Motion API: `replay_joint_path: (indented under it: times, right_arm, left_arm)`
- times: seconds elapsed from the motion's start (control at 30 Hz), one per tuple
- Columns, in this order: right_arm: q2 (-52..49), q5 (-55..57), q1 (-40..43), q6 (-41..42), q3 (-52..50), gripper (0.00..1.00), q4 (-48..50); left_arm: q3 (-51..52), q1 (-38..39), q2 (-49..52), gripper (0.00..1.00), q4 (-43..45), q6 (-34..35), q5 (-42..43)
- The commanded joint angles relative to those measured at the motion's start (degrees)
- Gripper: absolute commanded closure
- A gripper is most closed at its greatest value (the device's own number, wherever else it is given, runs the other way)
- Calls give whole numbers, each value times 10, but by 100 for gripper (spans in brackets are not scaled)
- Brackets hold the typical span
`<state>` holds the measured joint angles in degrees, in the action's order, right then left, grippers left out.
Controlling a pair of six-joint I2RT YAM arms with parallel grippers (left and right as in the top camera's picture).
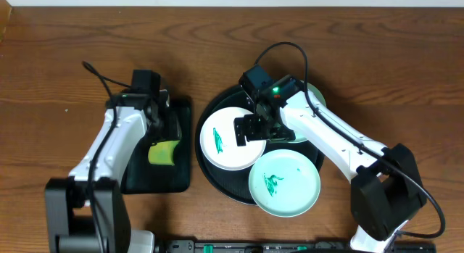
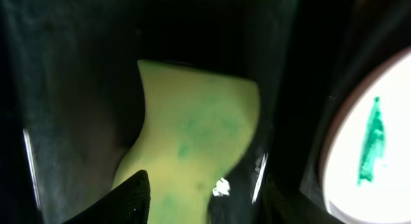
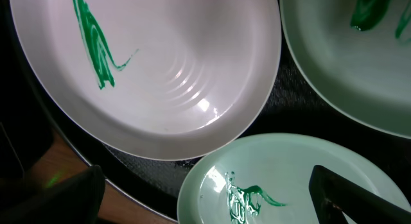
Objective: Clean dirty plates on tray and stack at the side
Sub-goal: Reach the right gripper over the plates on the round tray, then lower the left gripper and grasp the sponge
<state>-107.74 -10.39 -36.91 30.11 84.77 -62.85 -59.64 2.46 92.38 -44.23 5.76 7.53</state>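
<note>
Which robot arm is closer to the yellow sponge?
Left. The left gripper hangs right over the sponge. The right gripper is off to the side, over the round tray, by the white plate.

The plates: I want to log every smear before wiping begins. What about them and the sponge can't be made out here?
- Rear mint plate: overhead, mostly under the right arm; the right wrist view cuts it at the top and right edges, so its smear shows only partly.
- Sponge: the left wrist view is blurred and its bottom edge cuts it; overhead, the left arm covers part.
</note>
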Motion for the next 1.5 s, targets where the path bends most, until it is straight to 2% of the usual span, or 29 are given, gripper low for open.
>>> replay_joint_path:
  times: [0.0,0.07,0.27,0.67,0.9,0.93,1.1,1.23,1.4,1.47]
  right_arm:
    - [2,7,-7,11,-1,1,-7]
    - [2,7,-7,9,-1,1,-13]
    - [2,7,-7,9,-1,1,-18]
    - [2,7,-7,9,-1,1,-30]
    - [2,7,-7,9,-1,1,-34]
    - [2,7,-7,9,-1,1,-34]
    - [2,7,-7,9,-1,1,-38]
    - [2,7,-7,9,-1,1,-37]
    - [2,7,-7,9,-1,1,-37]
    - [2,7,-8,9,-1,1,-36]
  left_arm:
    - [-6,-2,21,38,4,-8,-18]
    - [-6,-3,22,35,1,-8,-28]
    - [-6,-10,21,34,-16,-8,-63]
    - [-5,-15,29,30,-13,-10,-48]
    - [-5,-15,76,30,-7,-16,-35]
    - [-5,-15,82,35,-7,-16,-35]
    - [-5,-15,93,44,-4,-16,-35]
    - [-5,-15,90,56,5,-16,-35]
    - [-5,-15,90,81,10,-16,-35]
    - [-5,-15,90,81,9,-11,-35]
